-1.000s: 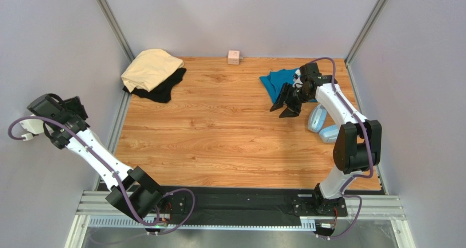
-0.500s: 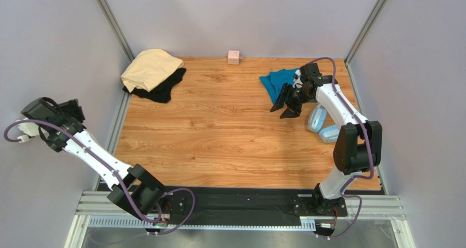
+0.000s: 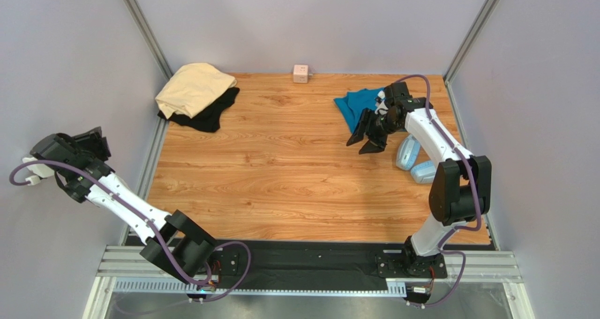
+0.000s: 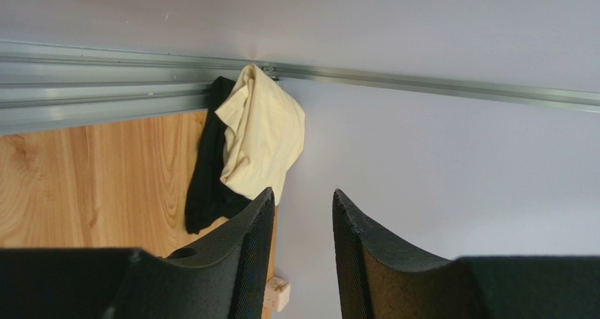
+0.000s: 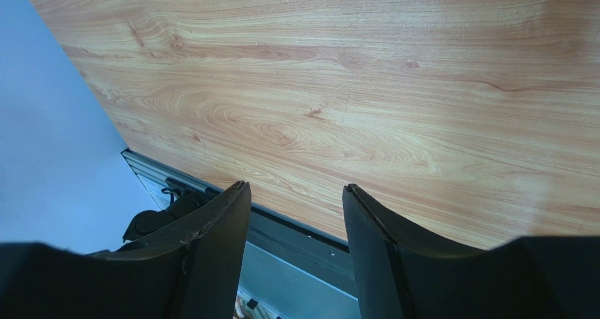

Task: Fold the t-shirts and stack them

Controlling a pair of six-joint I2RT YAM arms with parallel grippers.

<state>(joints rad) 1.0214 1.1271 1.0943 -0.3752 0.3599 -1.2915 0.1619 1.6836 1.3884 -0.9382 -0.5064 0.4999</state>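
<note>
Framing cream t-shirt, left gripper gapes (right gripper too, seeing table).

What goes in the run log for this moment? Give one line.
left gripper open, empty | right gripper open, near teal t-shirt | cream t-shirt atop black t-shirt

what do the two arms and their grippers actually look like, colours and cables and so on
Both the left arm and right arm have white links between chunky black joint housings, with a purple cable looping alongside each. The left gripper and right gripper are all black, each with two tapered, curved fingers with a finely textured inner face.
</note>
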